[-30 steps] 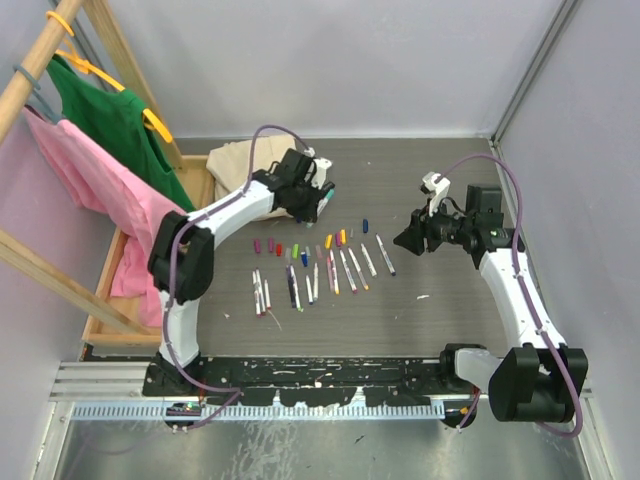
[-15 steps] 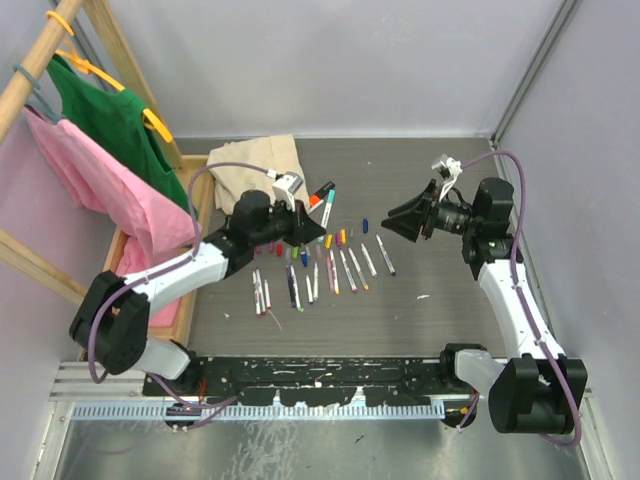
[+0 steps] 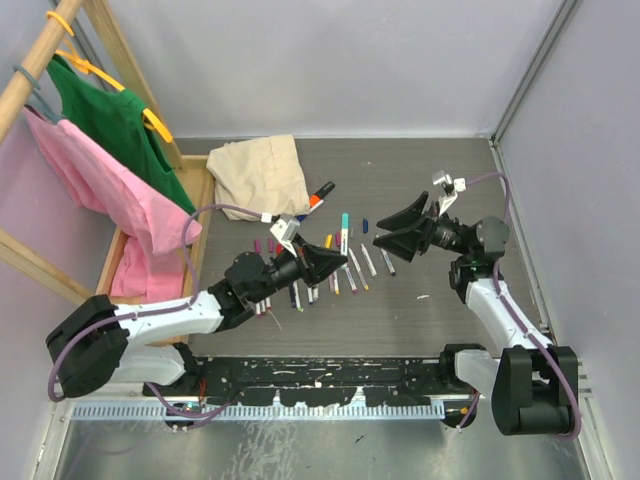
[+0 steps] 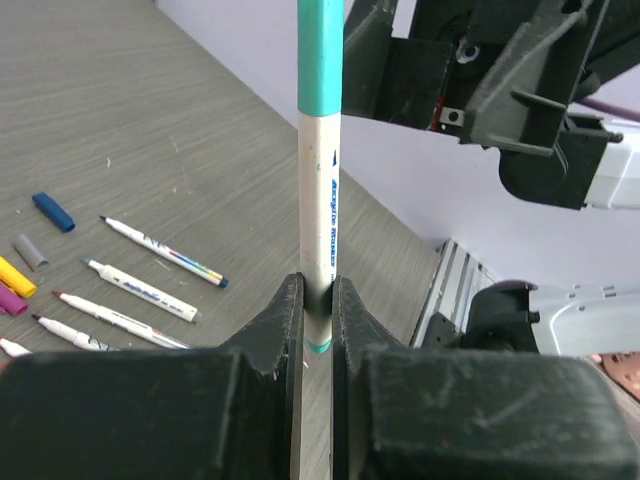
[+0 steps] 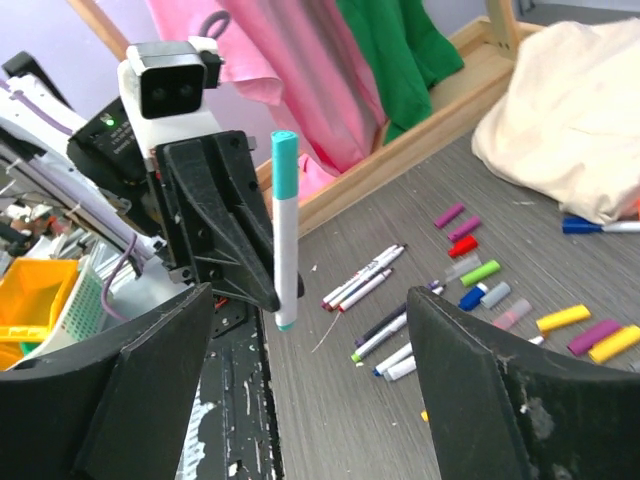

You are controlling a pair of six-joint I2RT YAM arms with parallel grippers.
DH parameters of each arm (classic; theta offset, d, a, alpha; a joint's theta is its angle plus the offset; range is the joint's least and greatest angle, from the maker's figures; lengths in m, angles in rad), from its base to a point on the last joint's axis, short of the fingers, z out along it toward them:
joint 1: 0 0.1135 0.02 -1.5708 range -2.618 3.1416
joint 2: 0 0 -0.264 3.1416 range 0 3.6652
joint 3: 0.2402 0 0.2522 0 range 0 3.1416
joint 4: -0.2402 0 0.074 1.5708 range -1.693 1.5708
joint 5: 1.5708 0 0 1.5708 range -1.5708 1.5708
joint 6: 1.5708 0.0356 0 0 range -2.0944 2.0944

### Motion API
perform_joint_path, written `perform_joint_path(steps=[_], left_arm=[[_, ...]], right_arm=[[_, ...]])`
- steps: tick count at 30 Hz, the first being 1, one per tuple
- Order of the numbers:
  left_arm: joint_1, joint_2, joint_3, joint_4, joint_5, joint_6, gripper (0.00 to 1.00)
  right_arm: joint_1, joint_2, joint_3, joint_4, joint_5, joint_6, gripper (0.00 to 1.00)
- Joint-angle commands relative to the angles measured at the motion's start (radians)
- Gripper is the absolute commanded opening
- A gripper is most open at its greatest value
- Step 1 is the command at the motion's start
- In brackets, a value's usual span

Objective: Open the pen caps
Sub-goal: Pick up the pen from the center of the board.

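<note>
My left gripper [image 3: 338, 260] is shut on the lower white barrel of a thin marker pen [image 3: 343, 238] and holds it upright above the table, teal cap [image 3: 344, 219] on top. The left wrist view shows the jaws [image 4: 317, 300] clamped on the barrel [image 4: 320, 220] below the cap [image 4: 320, 50]. My right gripper [image 3: 382, 232] is open and empty, its jaws spread wide facing the pen [image 5: 287, 250] from a short distance. Several uncapped pens [image 3: 345, 272] and loose coloured caps [image 5: 480, 272] lie on the table below.
A beige cloth [image 3: 258, 170] lies at the back left, with a thick black marker with an orange cap [image 3: 320, 193] beside it. A wooden rack with pink [image 3: 95, 190] and green [image 3: 115, 120] garments stands at the left. Walls close the back and right.
My left arm has swung from beside the beige cloth to above the table's centre, carrying the teal-capped pen upright. My right gripper has risen and turned toward the pen, staying open.
</note>
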Motion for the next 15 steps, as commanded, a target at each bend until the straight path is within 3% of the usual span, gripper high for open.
perform_joint_path(steps=[1,15], left_arm=[[-0.041,-0.030,-0.037,0.235,-0.164,0.000,0.00],[-0.140,0.041,-0.028,0.348,-0.226,0.010,0.00]], right_arm=[[0.040,-0.015,0.004,0.207,-0.013,0.117,0.83],[0.139,0.015,-0.022,0.211,0.044,0.127,0.76]])
